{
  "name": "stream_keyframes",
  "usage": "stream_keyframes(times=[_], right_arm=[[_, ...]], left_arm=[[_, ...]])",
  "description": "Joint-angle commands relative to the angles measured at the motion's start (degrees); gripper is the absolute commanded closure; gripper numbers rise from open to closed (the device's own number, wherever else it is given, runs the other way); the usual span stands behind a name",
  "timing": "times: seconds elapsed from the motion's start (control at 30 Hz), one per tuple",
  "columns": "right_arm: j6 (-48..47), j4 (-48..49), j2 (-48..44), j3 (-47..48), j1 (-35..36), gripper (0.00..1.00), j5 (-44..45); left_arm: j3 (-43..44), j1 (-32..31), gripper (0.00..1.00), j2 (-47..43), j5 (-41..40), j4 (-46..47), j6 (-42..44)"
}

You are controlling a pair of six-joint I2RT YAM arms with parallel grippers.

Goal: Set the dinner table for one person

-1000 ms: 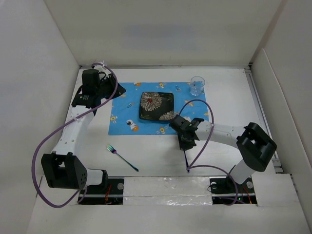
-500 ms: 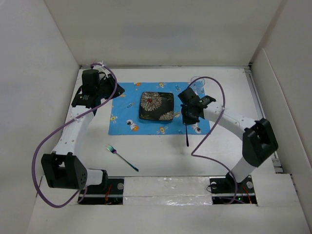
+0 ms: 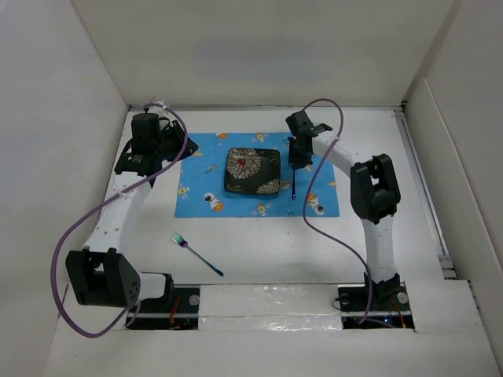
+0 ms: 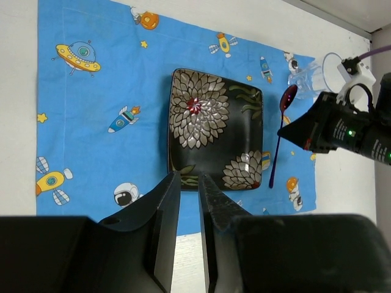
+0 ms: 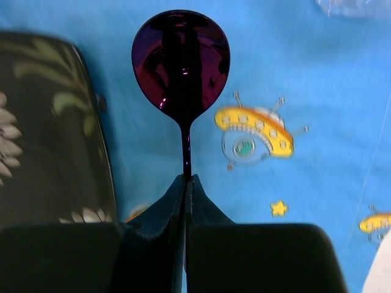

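The white dinner table (image 3: 251, 243) holds a blue cartoon placemat (image 3: 196, 169) with a black floral square plate (image 3: 251, 170) on it. My right gripper (image 3: 295, 155) is shut on the handle of a purple spoon (image 5: 181, 61) and holds it over the placemat just right of the plate, bowl pointing to the far side. In the right wrist view the gripper (image 5: 185, 178) pinches the thin handle. The spoon (image 4: 276, 146) also shows in the left wrist view. My left gripper (image 3: 187, 145) hovers over the placemat's far left corner; its jaws (image 4: 189, 177) are almost together and empty.
A rainbow-tinted fork (image 3: 196, 254) lies on the bare table, front left of the placemat. A clear glass (image 4: 317, 73) stands at the placemat's far right corner, close to the right gripper. White walls enclose the table on three sides.
My right arm has carried the spoon from the table in front of the placemat up over the placemat, to the right side of the plate. The left arm has not moved.
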Motion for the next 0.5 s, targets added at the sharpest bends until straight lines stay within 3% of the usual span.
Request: stream_keyframes(times=[0.0, 0.3, 0.33, 0.47], right_arm=[[-1.09, -0.64, 2.47, 5.1, -0.96, 1.0, 0.25], [-0.82, -0.12, 2.92, 3.53, -1.57, 1.0, 0.87], [-0.82, -0.2, 2.92, 3.53, -1.57, 0.97, 1.04], [-0.65, -0.47, 1.0, 3.44, -1.57, 0.67, 1.22]], left_arm=[[-0.27, -0.04, 0.84, -1.69, -0.64, 0.36, 0.52], [-0.27, -0.04, 0.83, -0.89, -5.29, -3.68, -0.88], [-0.27, -0.04, 0.83, -0.89, -5.82, -4.03, -1.49], [0.09, -0.04, 0.83, -1.68, -7.41, -6.75, -2.38]])
